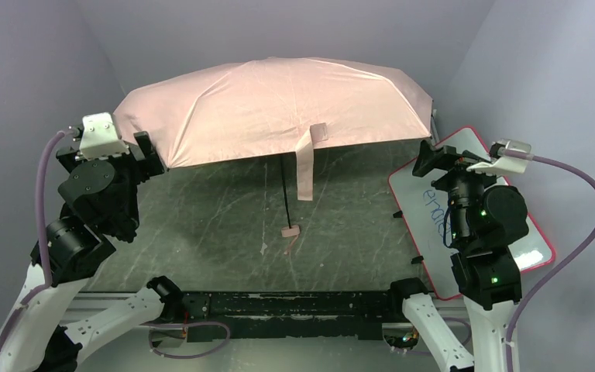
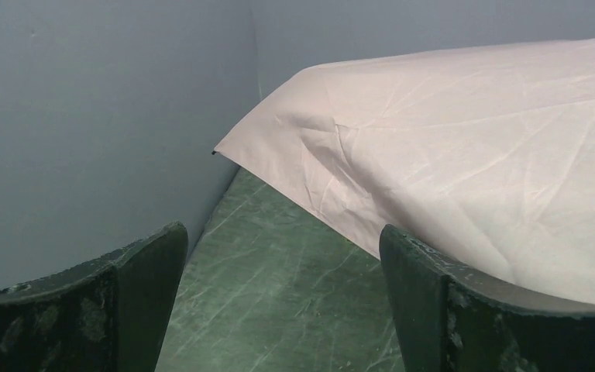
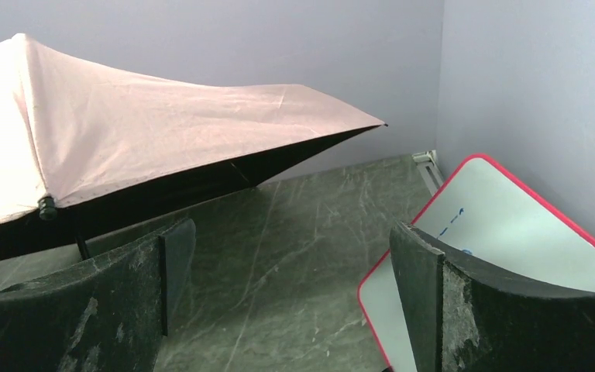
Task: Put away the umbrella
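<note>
Dark green bench [image 1: 201,225], scuffed. Open umbrella [image 1: 279,108] fills the far half, with its canopy [image 2: 472,155] spanning left to right. Left end effector [image 1: 143,149] has jaws spread wide and holds nothing. It sits just beside the canopy's left rim and is the nearer arm. Right end effector [image 1: 432,160] is equally wide and empty, near the right rim but apart from it. Black shaft [image 1: 285,194] runs from under the canopy toward the arm bases. Pink handle [image 1: 290,231] lies at its near end, between both arms and well apart from each.

Open pale pink umbrella [image 1: 271,108] on table
</note>
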You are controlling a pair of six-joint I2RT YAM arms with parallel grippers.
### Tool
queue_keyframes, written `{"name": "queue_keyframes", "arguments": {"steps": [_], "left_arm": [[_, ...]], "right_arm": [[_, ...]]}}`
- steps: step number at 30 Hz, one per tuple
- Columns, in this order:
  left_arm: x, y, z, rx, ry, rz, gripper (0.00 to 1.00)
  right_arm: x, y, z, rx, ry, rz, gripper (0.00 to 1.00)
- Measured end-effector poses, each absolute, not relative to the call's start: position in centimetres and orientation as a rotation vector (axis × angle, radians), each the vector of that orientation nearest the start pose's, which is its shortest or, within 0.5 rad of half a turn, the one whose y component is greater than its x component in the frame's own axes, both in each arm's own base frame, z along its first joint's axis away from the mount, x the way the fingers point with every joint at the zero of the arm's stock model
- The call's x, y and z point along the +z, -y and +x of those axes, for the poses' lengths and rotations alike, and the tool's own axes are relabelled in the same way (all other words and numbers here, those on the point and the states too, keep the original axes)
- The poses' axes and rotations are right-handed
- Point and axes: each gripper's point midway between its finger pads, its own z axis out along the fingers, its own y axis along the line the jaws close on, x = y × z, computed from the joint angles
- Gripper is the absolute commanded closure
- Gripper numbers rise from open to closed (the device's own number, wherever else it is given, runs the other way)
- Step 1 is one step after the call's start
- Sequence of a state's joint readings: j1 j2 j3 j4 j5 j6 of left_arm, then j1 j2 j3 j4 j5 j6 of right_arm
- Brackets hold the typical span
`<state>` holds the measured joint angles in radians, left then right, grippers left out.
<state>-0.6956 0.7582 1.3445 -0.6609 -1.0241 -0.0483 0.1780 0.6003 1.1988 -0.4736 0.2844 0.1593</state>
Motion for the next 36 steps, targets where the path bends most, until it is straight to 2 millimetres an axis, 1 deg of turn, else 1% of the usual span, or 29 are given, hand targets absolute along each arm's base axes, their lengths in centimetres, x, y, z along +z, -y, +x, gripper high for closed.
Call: {"name": "queue_keyframes", "arguments": {"steps": [5, 9, 16, 18, 20, 24, 28, 30, 33, 36], "left_arm": [[42.4, -0.9, 22.2, 0.266, -1.596, -0.254, 0.03], [41.4, -0.3, 22.7, 0.261, -1.607, -0.241, 0.03], [39.9, 0.8, 23.6, 0.248, -1.635, -0.236, 0.03], [39.6, 0.9, 23.7, 0.246, -1.639, -0.233, 0.03], [39.7, 1.0, 23.7, 0.24, -1.637, -0.233, 0.03], [39.8, 1.1, 23.8, 0.229, -1.633, -0.238, 0.03], [39.6, 1.3, 23.8, 0.214, -1.628, -0.241, 0.03], [39.6, 1.4, 23.9, 0.209, -1.63, -0.236, 0.03], [39.6, 1.5, 23.9, 0.198, -1.63, -0.234, 0.03], [39.6, 1.5, 23.7, 0.183, -1.626, -0.235, 0.03]], "right_arm": [[43.8, 0.6, 21.6, 0.062, -1.426, 0.219, 0.0], [43.8, 1.0, 21.1, 0.051, -1.415, 0.235, 0.0], [42.8, 1.2, 21.1, 0.036, -1.441, 0.24, 0.0], [42.6, 1.2, 21.1, 0.039, -1.448, 0.247, 0.0], [42.0, 1.1, 21.0, 0.054, -1.461, 0.259, 0.01], [39.4, 0.5, 20.7, 0.115, -1.509, 0.294, 0.01], [36.4, -0.7, 20.5, 0.202, -1.575, 0.319, 0.01], [35.1, -1.6, 20.9, 0.253, -1.612, 0.32, 0.01], [32.5, -3.3, 21.9, 0.328, -1.688, 0.297, 0.0], [28.8, -5.8, 23.2, 0.433, -1.797, 0.24, 0.0]]}}
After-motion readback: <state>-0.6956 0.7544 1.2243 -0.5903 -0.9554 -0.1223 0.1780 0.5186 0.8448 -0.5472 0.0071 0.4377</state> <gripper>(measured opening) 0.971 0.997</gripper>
